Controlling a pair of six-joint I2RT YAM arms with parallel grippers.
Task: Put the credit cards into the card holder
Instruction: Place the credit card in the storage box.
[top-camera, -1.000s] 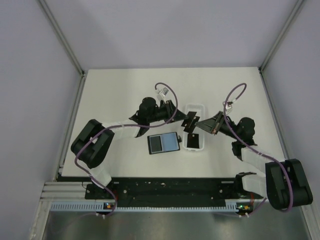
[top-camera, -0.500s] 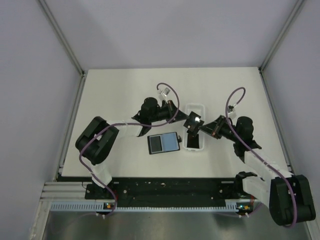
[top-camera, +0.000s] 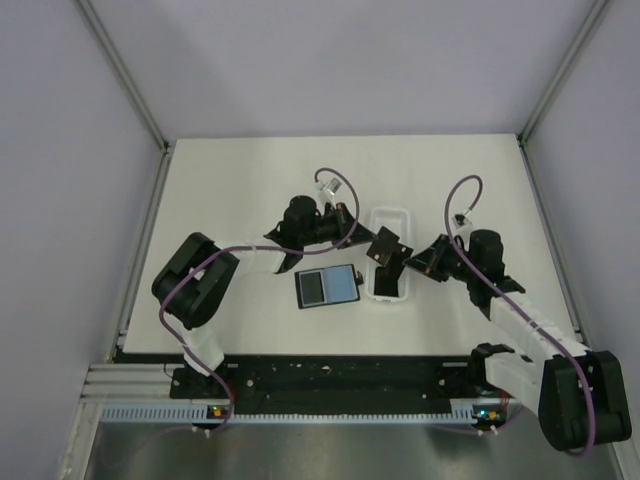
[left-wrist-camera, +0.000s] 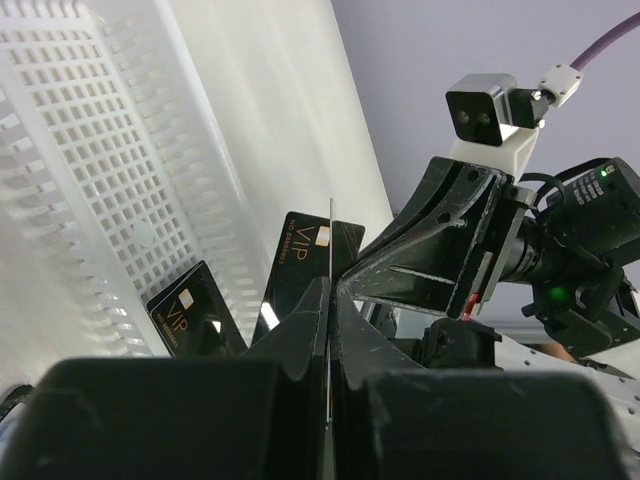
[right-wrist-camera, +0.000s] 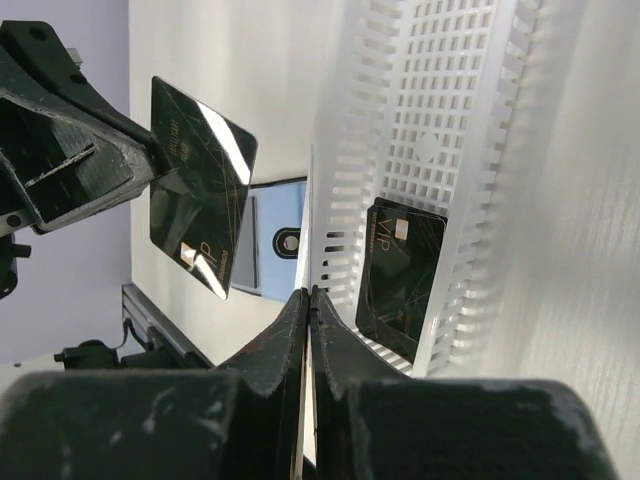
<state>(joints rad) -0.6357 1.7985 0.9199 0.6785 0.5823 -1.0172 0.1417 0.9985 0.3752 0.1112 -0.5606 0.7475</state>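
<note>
The left claw (left-wrist-camera: 328, 288) is clamped on one credit card (right-wrist-camera: 200, 215) and the right claw (right-wrist-camera: 308, 293) on another credit card (left-wrist-camera: 310, 265). Both hang tilted, close together above the middle of the white tray (top-camera: 389, 214). A third card (right-wrist-camera: 402, 270) lies flat at the tray's near end, lengthwise along it, and the card holder (top-camera: 327, 286) lies open on the table (top-camera: 240, 170) just left of the tray, long axis crosswise.

The credit cards (right-wrist-camera: 200, 190) are glossy black, mirror-like, with gold print. The tray (right-wrist-camera: 450, 90) is smooth white plastic, perforated; the table (top-camera: 230, 170) is matt white.
</note>
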